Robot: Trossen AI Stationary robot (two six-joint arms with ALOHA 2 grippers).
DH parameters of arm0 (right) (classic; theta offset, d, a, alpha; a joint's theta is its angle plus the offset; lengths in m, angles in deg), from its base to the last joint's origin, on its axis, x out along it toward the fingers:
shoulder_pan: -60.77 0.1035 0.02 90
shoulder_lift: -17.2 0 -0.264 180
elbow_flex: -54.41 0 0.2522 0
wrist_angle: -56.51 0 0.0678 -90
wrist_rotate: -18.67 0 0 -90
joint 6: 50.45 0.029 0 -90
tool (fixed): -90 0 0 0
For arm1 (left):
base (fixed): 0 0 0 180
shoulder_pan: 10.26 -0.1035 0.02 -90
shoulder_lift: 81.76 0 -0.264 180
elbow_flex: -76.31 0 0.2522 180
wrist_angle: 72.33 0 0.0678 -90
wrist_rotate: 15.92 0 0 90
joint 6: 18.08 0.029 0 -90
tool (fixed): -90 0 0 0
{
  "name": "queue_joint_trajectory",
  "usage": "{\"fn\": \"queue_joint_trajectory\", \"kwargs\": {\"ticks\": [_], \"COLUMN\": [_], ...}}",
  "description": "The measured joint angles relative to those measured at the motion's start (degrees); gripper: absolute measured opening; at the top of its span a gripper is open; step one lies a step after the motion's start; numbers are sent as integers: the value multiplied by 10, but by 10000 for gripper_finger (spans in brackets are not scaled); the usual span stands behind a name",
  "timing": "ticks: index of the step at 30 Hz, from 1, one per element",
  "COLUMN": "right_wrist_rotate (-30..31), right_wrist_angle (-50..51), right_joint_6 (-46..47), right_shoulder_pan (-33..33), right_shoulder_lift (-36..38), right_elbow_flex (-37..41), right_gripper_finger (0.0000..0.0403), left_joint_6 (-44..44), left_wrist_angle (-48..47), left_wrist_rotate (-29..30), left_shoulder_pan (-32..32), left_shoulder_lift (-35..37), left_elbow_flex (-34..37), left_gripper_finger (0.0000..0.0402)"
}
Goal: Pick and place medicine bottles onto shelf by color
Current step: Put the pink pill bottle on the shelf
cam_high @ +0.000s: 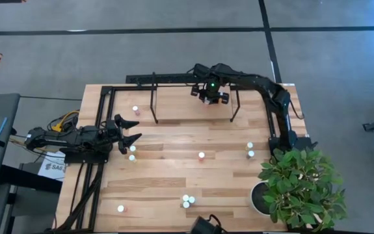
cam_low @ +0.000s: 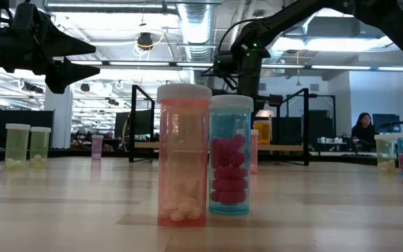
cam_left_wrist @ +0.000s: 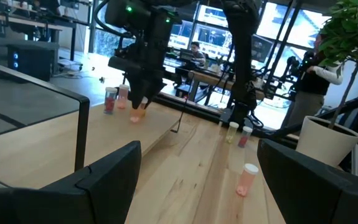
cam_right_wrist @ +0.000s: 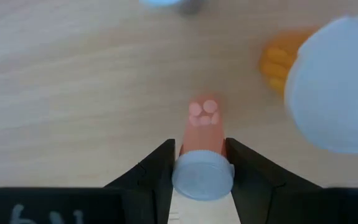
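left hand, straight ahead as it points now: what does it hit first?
Probably nothing close: the left hand, open, faces bare tabletop. Farther along stands a pink bottle, slightly off the centre line, so it might pass between the fingers. Depth is unclear.

shelf (cam_high: 173, 107): table's back edge | plant pot (cam_high: 259, 198): front right corner | medicine bottles (cam_high: 186, 201): scattered between
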Motion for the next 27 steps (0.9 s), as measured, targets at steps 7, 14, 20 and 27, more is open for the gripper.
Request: {"fn": "queue_joint_trajectory", "kwargs": {"ticks": [7,14,20,27], "right_wrist_rotate": [0,0,1,-17], "right_wrist_angle": [-7,-11,-11,-32], "right_joint_6": [-12,-24,-29,-27], "right_shoulder_pan": [-4,-5,-7,-11], "right_shoulder_lift": [0,0,0,0], "right_elbow_flex": [0,0,0,27], "right_gripper_finger": [159,159,159,159], "left_joint_6": [0,0,0,0], "left_wrist_angle": [0,0,0,0], "left_wrist_rotate": [0,0,0,1], "left_shoulder_pan": [0,0,0,0], "left_shoulder_lift": [0,0,0,0], "left_elbow_flex": [0,0,0,0], "left_gripper_finger": [311,311,311,311]}}
